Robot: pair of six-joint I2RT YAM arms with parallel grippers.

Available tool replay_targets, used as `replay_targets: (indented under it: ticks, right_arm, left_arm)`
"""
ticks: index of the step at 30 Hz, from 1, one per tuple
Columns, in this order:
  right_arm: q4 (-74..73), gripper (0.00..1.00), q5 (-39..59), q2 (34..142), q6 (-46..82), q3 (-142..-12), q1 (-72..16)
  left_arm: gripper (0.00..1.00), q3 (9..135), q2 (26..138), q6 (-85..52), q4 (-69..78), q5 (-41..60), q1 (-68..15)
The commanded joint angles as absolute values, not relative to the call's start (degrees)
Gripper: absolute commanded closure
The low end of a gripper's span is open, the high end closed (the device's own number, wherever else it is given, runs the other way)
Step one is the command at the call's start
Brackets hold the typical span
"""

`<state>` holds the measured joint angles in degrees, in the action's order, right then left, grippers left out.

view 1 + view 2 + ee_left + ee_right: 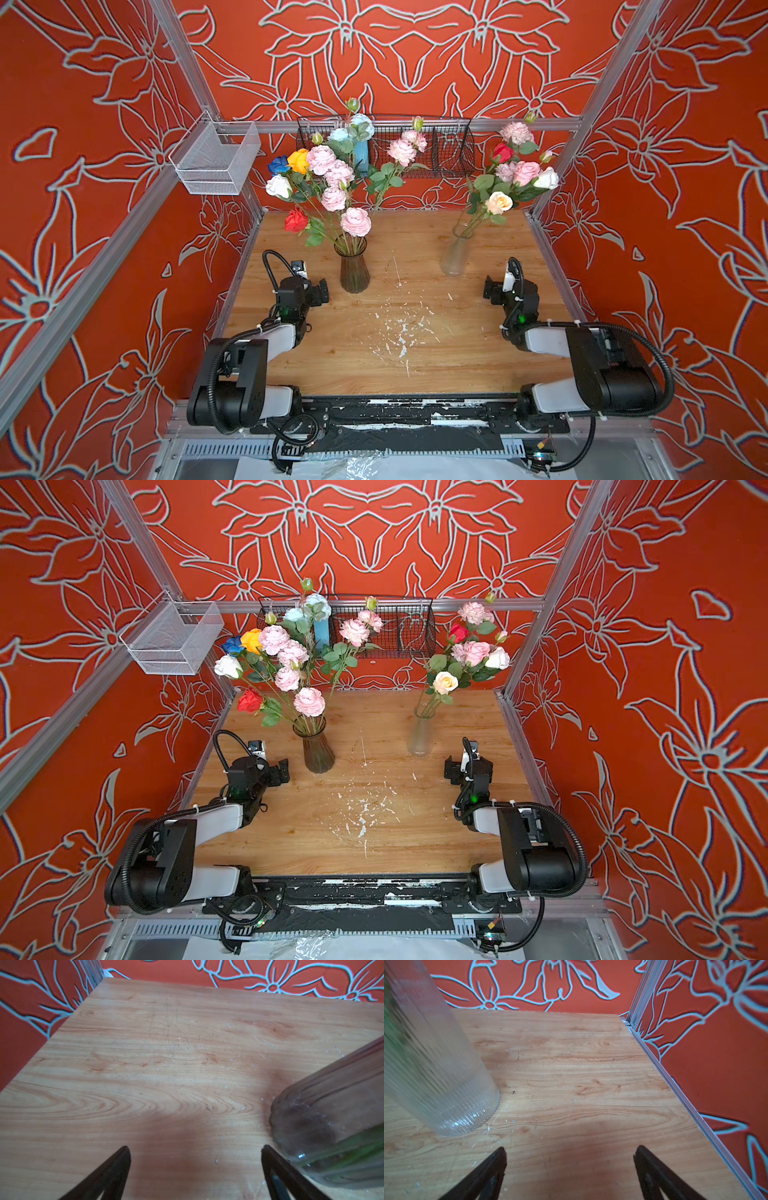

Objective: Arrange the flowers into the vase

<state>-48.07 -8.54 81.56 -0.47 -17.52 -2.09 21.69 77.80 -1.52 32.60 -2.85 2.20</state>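
- The left fingers stand wide apart over the wooden desk, gripping nothing.
- The dark vase stands just beside one left fingertip, outside the gap; whether they touch is unclear.
- Most flowers rise from it, well above the fingers.
- The right fingers are spread wide too, empty.
- The clear vase stands near them, ahead and off to one side, holding a smaller bunch.

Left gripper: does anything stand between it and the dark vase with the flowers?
Nothing visible does. The open left gripper sits close beside the dark vase, only bare table between them. The flowers rise from it.
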Motion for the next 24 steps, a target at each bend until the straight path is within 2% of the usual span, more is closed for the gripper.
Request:
replay_targets:
  ticks: [1,24]
  right_arm:
    - [-48.7,0.03,-9.2,81.5,0.7,-17.4,-2.4]
    - [-46.2,0.03,-9.2,80.7,0.7,-17.9,-2.4]
  left_arm:
    - [0.03,21.7,77.6,-1.8,32.2,-1.8,2.3]
    - [0.03,21.6,77.5,-1.8,32.3,-1.8,2.4]
